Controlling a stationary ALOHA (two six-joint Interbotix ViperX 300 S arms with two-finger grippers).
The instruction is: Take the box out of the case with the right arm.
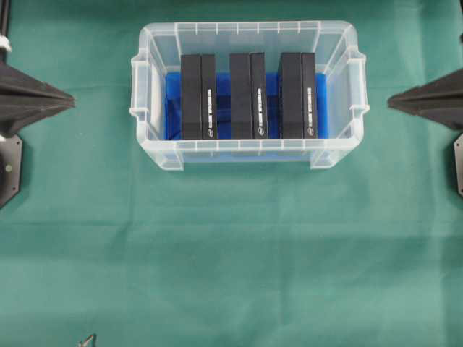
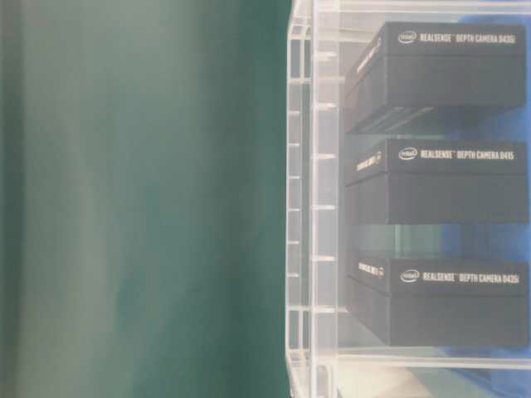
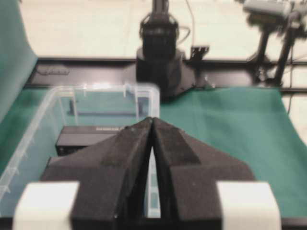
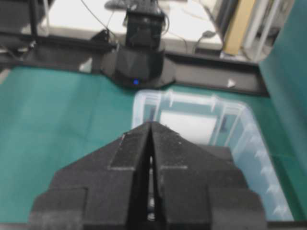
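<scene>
The clear plastic case (image 1: 340, 43) with a blue bottom sits at the back middle of the green cloth. Three black boxes stand on edge inside it: left box (image 1: 197, 96), middle box (image 1: 248, 95), right box (image 1: 297, 95). The table-level view shows the case wall (image 2: 300, 207) and the boxes' printed sides (image 2: 448, 58). My right gripper (image 1: 391, 101) rests at the right edge, tip just outside the case, shut and empty; the right wrist view shows it (image 4: 150, 123) pointing at the case (image 4: 249, 143). Off at the left edge sits my left gripper (image 1: 72, 101), shut and empty; it (image 3: 152, 119) faces the case (image 3: 29, 139).
Green cloth (image 1: 231, 253) covers the table in front of and beside the case. The grippers' wrist mounts show at the left and right edges. A small dark tip (image 1: 88, 340) shows at the bottom edge. The opposite arm's base (image 4: 136, 62) stands beyond the case.
</scene>
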